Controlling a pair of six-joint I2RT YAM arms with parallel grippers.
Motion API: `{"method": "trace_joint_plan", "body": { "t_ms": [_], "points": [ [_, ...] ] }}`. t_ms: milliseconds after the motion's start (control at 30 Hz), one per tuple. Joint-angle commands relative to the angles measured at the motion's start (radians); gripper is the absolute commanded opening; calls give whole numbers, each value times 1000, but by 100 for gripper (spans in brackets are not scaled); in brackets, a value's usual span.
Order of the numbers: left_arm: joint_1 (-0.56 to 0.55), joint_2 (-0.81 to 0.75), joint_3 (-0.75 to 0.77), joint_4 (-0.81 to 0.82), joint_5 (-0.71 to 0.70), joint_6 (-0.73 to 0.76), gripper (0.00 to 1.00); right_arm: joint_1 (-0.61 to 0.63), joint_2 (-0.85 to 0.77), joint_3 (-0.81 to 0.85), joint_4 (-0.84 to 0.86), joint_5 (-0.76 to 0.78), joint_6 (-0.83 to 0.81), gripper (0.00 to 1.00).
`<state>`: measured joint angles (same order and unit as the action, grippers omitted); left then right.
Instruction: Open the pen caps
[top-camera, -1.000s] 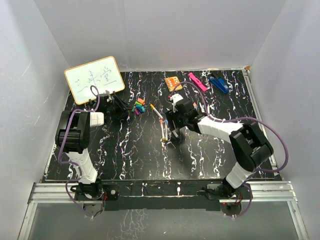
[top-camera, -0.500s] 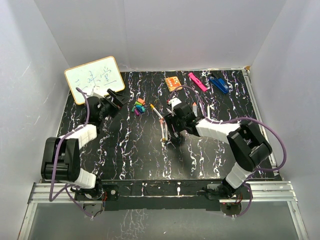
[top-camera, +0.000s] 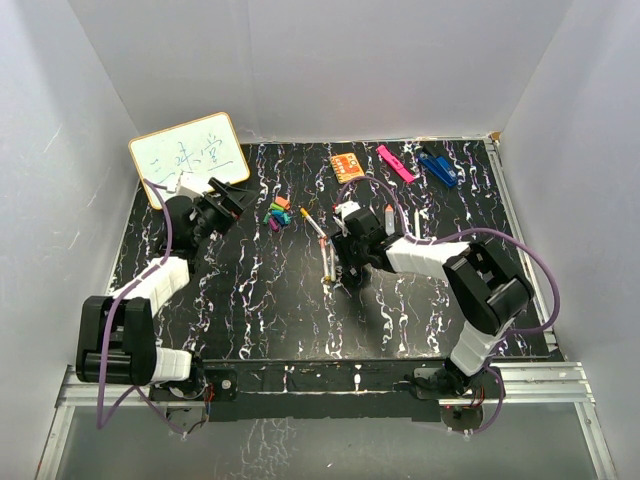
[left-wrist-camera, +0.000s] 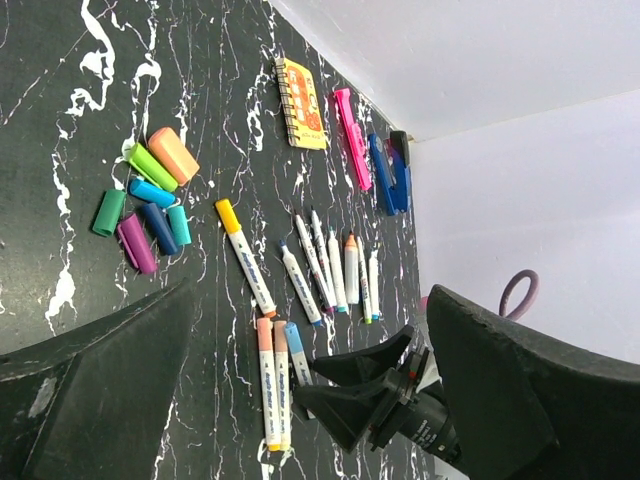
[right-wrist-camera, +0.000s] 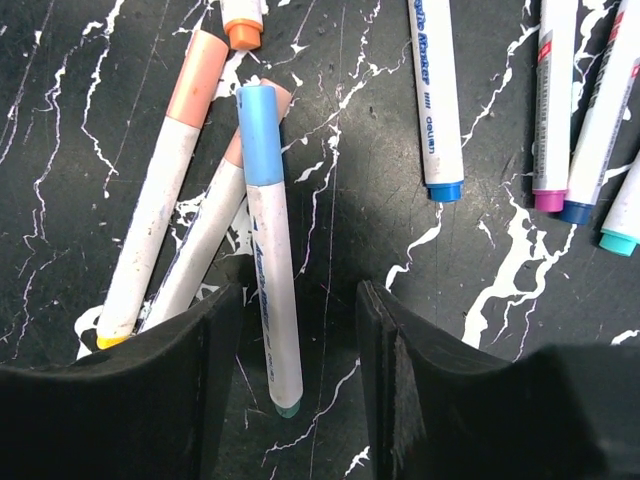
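Several loose pen caps (top-camera: 277, 213) lie in a coloured heap, seen closer in the left wrist view as pen caps (left-wrist-camera: 147, 200). My left gripper (top-camera: 225, 200) stands open and empty to their left; in its own view the left gripper (left-wrist-camera: 310, 290) frames the caps and pens. A blue-capped pen (right-wrist-camera: 268, 250) lies on the table between the open fingers of my right gripper (right-wrist-camera: 300, 290), close to the left finger (right-wrist-camera: 160, 390) and apart from the right one. Two peach-capped pens (right-wrist-camera: 170, 200) run beside it. A row of uncapped pens (left-wrist-camera: 335, 265) lies further right. From above, the right gripper (top-camera: 336, 262) is low over these pens.
A whiteboard (top-camera: 188, 158) leans at the back left. An orange notebook (top-camera: 347, 166), a pink highlighter (top-camera: 395, 163) and a blue clip (top-camera: 438, 167) lie along the back edge. A yellow-capped pen (left-wrist-camera: 243, 258) lies alone near the caps. White walls enclose the table.
My left gripper has opened wide and drawn back a little from the heap of caps as it rose. The right gripper's fingers have narrowed around the blue-capped pen.
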<state>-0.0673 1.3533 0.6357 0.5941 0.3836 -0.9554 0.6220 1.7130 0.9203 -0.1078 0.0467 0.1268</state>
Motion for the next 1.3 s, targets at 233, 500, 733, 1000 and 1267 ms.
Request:
{"method": "trace_joint_plan", "body": {
  "t_ms": [233, 500, 733, 1000, 1267],
  "points": [
    [3, -63, -12, -2, 43, -5, 98, 3, 76, 75, 42, 3, -10, 28],
    [-43, -25, 2, -33, 63, 0, 98, 3, 86, 93, 42, 3, -10, 0],
    [-186, 114, 73, -44, 28, 14, 98, 4, -47, 82, 41, 47, -13, 0],
    [-308, 268, 168, 8, 13, -10, 98, 4, -156, 100, 5, 16, -21, 0],
    [-380, 380, 269, 38, 6, -23, 94, 11, -195, 123, -15, -12, -26, 0]
  ]
}}
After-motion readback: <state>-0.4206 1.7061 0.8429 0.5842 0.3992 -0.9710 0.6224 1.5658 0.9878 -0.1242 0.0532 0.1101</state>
